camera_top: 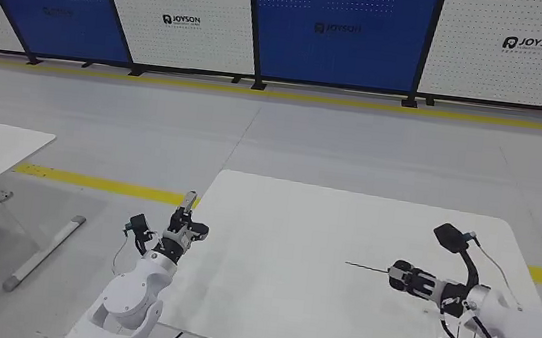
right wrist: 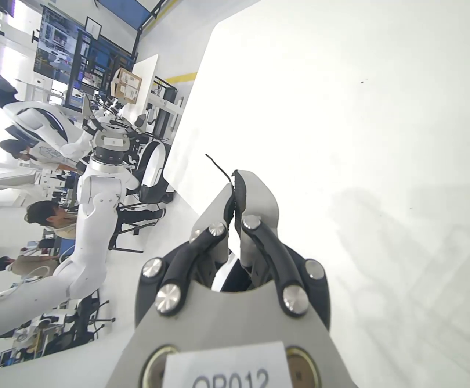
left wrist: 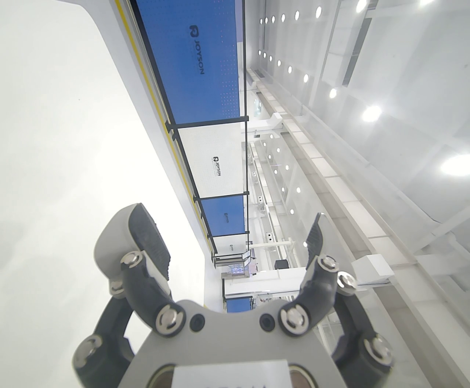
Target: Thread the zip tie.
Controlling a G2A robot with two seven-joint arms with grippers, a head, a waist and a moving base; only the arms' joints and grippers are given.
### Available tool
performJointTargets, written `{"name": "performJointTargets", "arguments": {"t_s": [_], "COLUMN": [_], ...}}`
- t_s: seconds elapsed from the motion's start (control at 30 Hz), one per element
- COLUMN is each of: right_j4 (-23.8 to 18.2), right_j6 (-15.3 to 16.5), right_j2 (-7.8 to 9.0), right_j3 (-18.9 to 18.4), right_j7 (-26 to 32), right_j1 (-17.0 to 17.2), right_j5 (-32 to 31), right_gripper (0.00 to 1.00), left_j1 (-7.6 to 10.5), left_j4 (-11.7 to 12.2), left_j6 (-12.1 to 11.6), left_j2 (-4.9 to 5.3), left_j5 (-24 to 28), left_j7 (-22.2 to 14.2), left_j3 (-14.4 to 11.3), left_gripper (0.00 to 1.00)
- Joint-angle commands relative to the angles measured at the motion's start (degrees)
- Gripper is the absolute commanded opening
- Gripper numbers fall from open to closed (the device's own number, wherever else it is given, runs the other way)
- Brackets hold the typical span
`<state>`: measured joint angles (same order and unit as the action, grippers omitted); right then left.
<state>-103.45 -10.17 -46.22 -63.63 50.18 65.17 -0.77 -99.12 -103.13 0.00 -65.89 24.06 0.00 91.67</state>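
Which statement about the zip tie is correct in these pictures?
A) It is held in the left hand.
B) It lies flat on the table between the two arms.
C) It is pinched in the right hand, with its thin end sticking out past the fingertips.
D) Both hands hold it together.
C: the right hand is shut on the zip tie, whose thin end pokes out beyond the tips, while the left hand is open and empty.

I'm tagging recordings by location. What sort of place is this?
Probably an industrial robotics lab or test hall: blue and white pegboard partitions fence the area, yellow floor lines mark zones, and a large screen stands beyond the white table.
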Motion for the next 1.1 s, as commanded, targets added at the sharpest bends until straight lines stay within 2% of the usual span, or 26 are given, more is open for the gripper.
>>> {"name": "performJointTargets", "arguments": {"t_s": [0.0, 0.1, 0.13, 0.2, 0.93, 1.07], "right_j4": [-0.1, -1.1, -0.8, 0.0, 0.0, -0.2], "right_j6": [0.3, 4.3, 4.6, 2.4, 2.4, 4.7], "right_j2": [-0.05, -0.36, -0.47, -0.92, -0.92, -1.07], "right_j3": [0.0, 0.4, 0.7, 2.7, 2.7, 2.0], "right_j7": [-0.6, 0.4, 1.3, 3.1, 3.1, -0.3], "right_j1": [0.2, -0.2, -0.7, -2.8, -2.8, -1.8], "right_j5": [0.1, 1.7, 2.0, 0.4, 0.4, -0.1], "right_gripper": [0.00, 0.00, 0.00, 0.00, 0.00, 0.00], "left_j1": [0.00, 0.00, 0.00, 0.00, 0.00, 0.00], "left_j4": [0.0, 0.0, 0.0, 0.0, 0.0, 0.0], "left_j6": [0.0, 0.0, 0.0, 0.0, 0.0, 0.0], "left_j2": [0.00, 0.00, 0.00, 0.00, 0.00, 0.00], "left_j5": [0.0, 0.0, 0.0, 0.0, 0.0, 0.0], "left_j7": [0.0, 0.0, 0.0, 0.0, 0.0, 0.0], "left_j3": [0.0, 0.0, 0.0, 0.0, 0.0, 0.0], "left_gripper": [1.00, 1.00, 1.00, 1.00, 1.00, 1.00]}}
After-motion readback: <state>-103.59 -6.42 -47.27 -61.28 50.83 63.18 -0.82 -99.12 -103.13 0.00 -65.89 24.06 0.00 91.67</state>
